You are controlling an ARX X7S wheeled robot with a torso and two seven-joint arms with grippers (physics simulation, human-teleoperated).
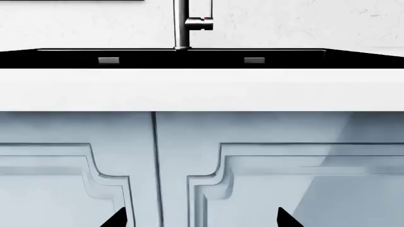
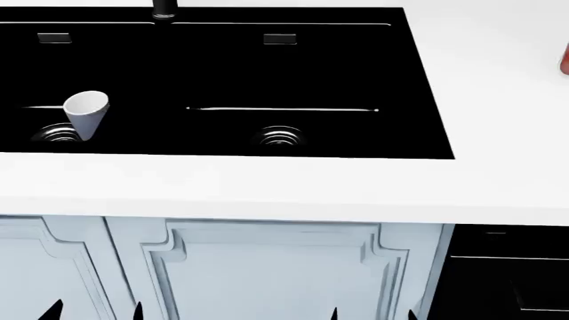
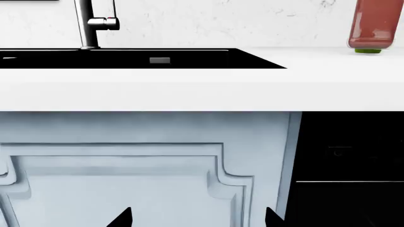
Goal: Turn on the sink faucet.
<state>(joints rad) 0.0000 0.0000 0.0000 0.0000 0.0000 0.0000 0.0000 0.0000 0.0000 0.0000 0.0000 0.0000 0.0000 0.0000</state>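
The sink faucet (image 1: 181, 23) stands upright at the back rim of the sink (image 1: 57, 57), its short side stub (image 1: 202, 22) bearing a thin upright lever. In the head view only the faucet's dark base (image 2: 165, 9) shows, behind the glossy black double sink (image 2: 418, 87) with two ringed drains. The faucet also shows in the right wrist view (image 3: 85, 23). My left gripper (image 1: 200, 221) and right gripper (image 3: 196, 220) are both open and empty. They hang low in front of the cabinet doors, well below and short of the faucet. In the head view only the tips of the left gripper (image 2: 95, 313) and the right gripper (image 2: 375, 315) show.
A white cup (image 2: 87, 113) lies tilted in the left basin by its drain. A red bottle (image 3: 372, 26) stands on the white counter (image 2: 266, 187) at the right. Pale blue cabinet doors (image 2: 266, 267) lie under the counter, with a black appliance front (image 3: 347, 170) to their right.
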